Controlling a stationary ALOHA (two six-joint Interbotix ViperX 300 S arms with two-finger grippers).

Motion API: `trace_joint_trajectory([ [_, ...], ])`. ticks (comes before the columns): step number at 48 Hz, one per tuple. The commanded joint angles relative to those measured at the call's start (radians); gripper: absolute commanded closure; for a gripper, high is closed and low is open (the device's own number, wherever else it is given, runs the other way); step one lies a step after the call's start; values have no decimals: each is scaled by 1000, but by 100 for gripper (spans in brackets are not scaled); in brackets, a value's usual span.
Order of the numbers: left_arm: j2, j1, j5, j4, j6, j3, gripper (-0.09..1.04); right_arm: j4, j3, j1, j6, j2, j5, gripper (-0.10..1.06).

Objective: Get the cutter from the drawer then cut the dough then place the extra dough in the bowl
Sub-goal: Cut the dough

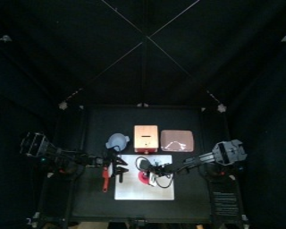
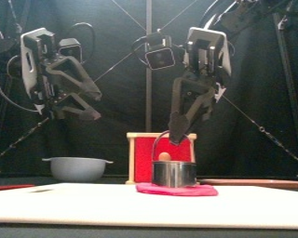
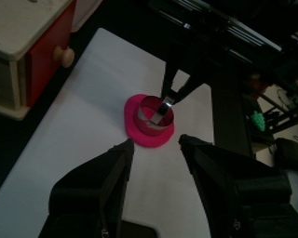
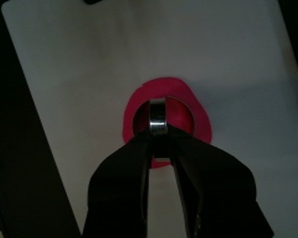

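You're mid-cut: right gripper (image 4: 158, 139) pinched shut on the cutter (image 2: 174, 173) handle, pressing into the dough (image 4: 182, 107). Your left gripper (image 3: 155, 147) hangs open, empty. Next I'd lift off, then move scraps to the bowl (image 2: 77, 167) at 11 o'clock.

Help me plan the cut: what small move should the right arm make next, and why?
Probably press straight down. The right hand grips the cutter by its handle, and the cutter stands on the dough near its middle. The left hand hangs open, off the dough.
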Motion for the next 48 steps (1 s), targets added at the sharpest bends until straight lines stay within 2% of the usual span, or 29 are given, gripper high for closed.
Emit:
trace_joint_trajectory([
  [1,-3,0,-9,0,0,-9,12,3,9,-8,2,8,-8,42],
  [24,-3,0,-11,-3,0,-9,12,35,26,-15,0,21,-9,42],
  [48,-3,0,-9,-3,0,-9,12,29,14,-26,0,23,-9,42],
])
